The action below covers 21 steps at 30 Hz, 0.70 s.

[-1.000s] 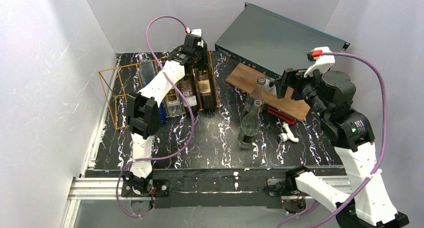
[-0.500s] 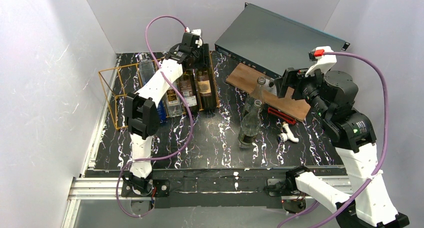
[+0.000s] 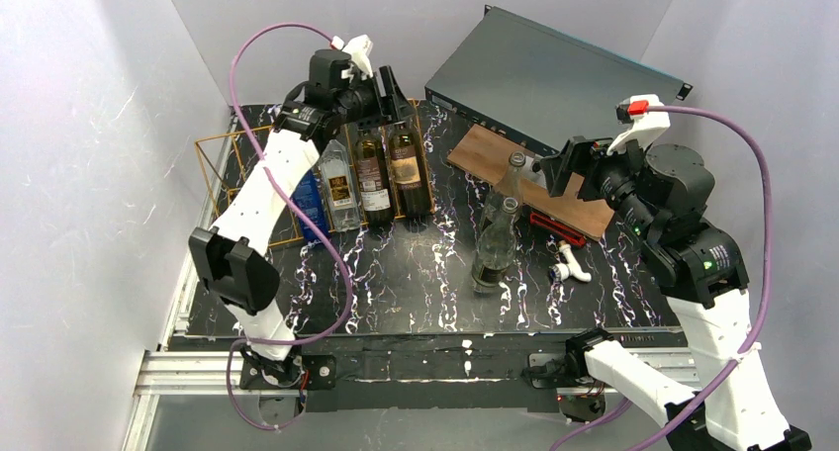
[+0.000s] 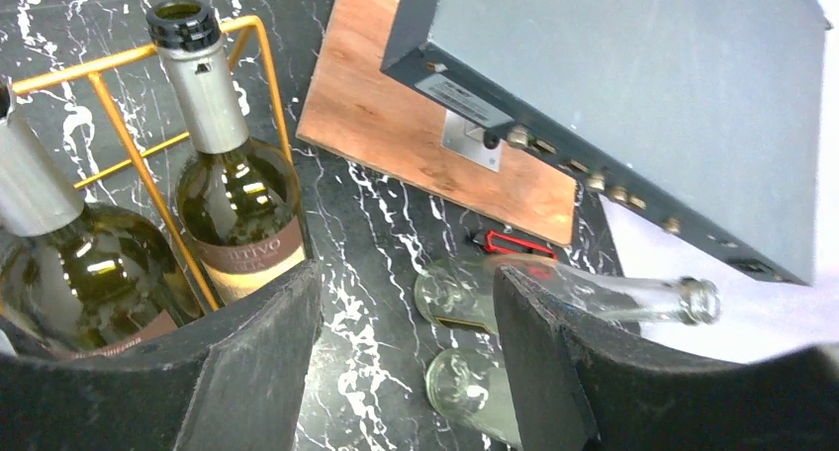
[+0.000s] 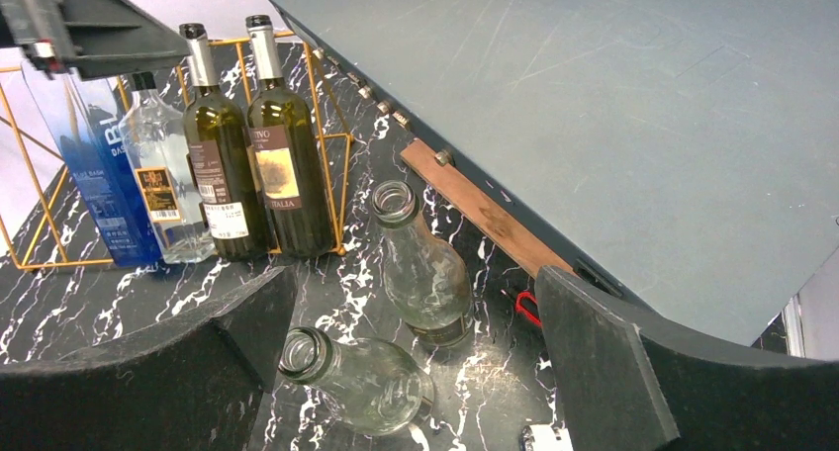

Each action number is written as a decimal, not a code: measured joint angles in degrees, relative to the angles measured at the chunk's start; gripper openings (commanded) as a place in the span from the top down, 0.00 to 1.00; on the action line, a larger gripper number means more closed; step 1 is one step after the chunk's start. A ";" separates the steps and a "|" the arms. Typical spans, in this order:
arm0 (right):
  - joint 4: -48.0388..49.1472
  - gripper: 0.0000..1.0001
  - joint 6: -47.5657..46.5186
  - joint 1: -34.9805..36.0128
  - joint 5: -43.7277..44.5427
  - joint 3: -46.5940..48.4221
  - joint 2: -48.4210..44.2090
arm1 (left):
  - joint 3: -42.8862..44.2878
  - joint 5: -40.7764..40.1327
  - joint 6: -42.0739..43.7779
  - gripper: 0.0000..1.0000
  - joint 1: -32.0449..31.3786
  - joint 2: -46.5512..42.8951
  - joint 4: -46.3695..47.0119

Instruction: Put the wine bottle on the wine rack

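Observation:
Two dark wine bottles (image 3: 406,174) (image 3: 373,179) stand upright in the right bay of the orange-gold wire wine rack (image 3: 220,159). They also show in the left wrist view (image 4: 233,179) and the right wrist view (image 5: 287,159). My left gripper (image 3: 391,93) hovers open and empty above their necks; in its own view the gripper (image 4: 406,362) looks past the rack wire (image 4: 139,144). My right gripper (image 3: 554,164) is open and empty at the right, over two clear empty bottles (image 5: 425,268) (image 5: 361,377).
A clear square bottle (image 3: 339,186) and a blue bottle (image 3: 309,206) stand in the rack. A brown wooden board (image 3: 539,179) and a grey metal box (image 3: 554,75) lie at the back right. A red tool (image 3: 559,224) and a white fitting (image 3: 569,265) lie nearby.
My left gripper has lifted off the wine bottle necks and pulled back to the left, and the arm's elbow has swung left. The right arm has barely moved.

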 measured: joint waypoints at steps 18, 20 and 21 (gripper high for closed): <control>-0.77 0.00 0.00 0.00 -0.14 -0.23 0.75 | -38.11 15.22 -7.44 0.29 -4.90 -20.27 18.68; -0.65 0.00 0.02 0.00 -0.15 -0.92 0.31 | -42.37 14.47 -3.67 0.29 -10.55 -24.94 21.65; -0.63 0.00 0.02 0.00 -0.14 -1.17 0.20 | -43.70 13.90 -1.47 0.28 -13.68 -26.84 22.72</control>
